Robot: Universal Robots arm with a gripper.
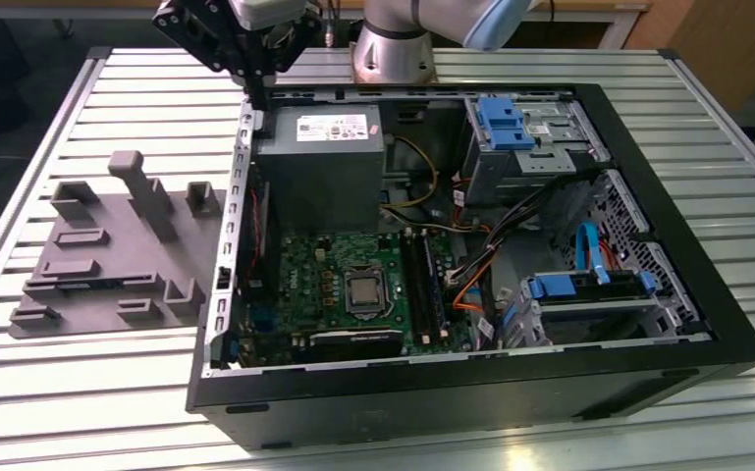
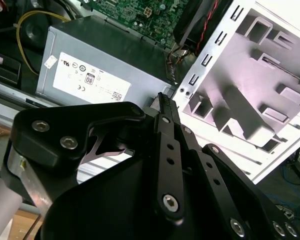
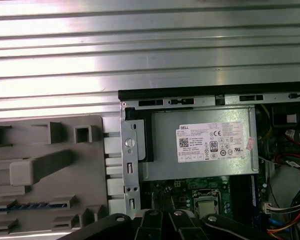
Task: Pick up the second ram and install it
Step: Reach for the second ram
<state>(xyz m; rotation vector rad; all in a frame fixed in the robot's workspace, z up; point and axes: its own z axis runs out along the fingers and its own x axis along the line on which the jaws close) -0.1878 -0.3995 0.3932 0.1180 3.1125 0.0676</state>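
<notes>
The fixture (image 1: 102, 250) is grey, the case (image 1: 482, 397) black, its motherboard (image 1: 301, 285) green (drive brackets (image 1: 502, 123) blue)

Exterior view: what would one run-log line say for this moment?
tool: shut, above case rim by power supply | second ram: lying in grey fixture

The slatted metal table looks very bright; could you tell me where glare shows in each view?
In the first wrist view, the table slats blow out to white bands; in the exterior view, its near slats shine while the computer case stays dark; in the second wrist view, the grey fixture is washed pale pink.
</notes>
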